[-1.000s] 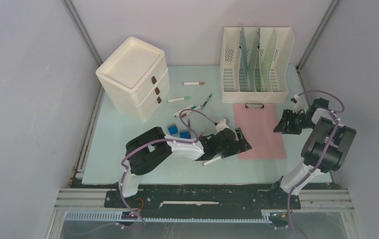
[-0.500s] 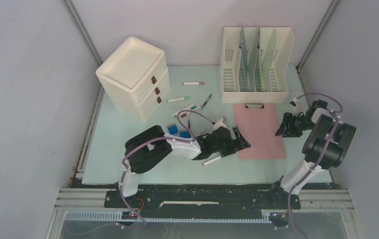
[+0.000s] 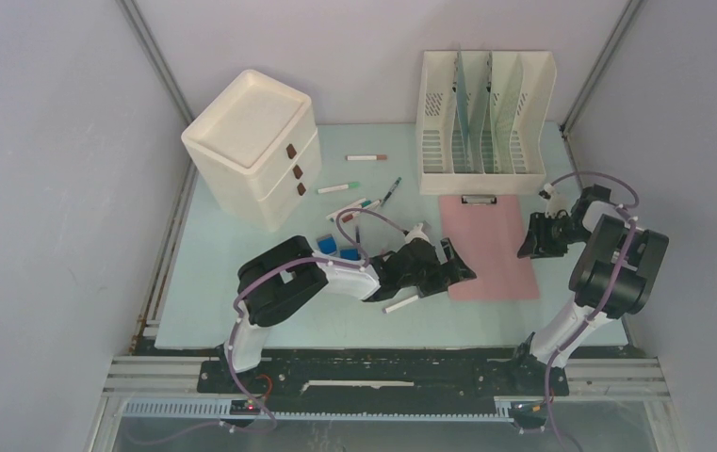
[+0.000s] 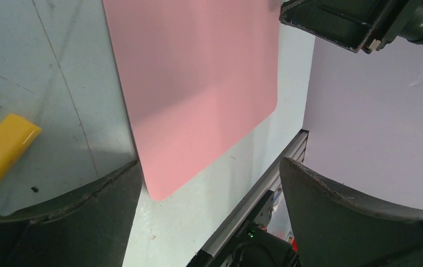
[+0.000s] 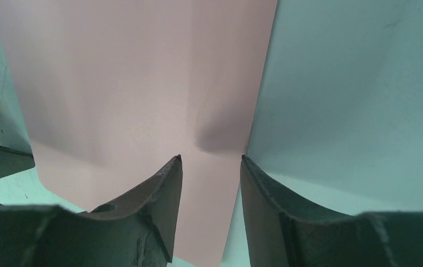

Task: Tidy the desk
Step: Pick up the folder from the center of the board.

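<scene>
Pink clipboard (image 3: 488, 247) lying flat on the mint worktop (image 3: 241, 254), its clip end just before the file rack (image 3: 484, 113). The right pincer (image 5: 210, 158) stands over the board's right edge with jaws half-parted and grasping nothing, one finger above the board and the other above bare worktop. The left pincer (image 4: 209, 167) is fully released and hangs over the board's near-left corner, just beside a marker (image 3: 401, 303). The step appears to be lifting the board for filing. A flat board offers no purchase from above, so the right pincer should probably tip one finger under the edge while the left braces the opposite side against sliding.
</scene>
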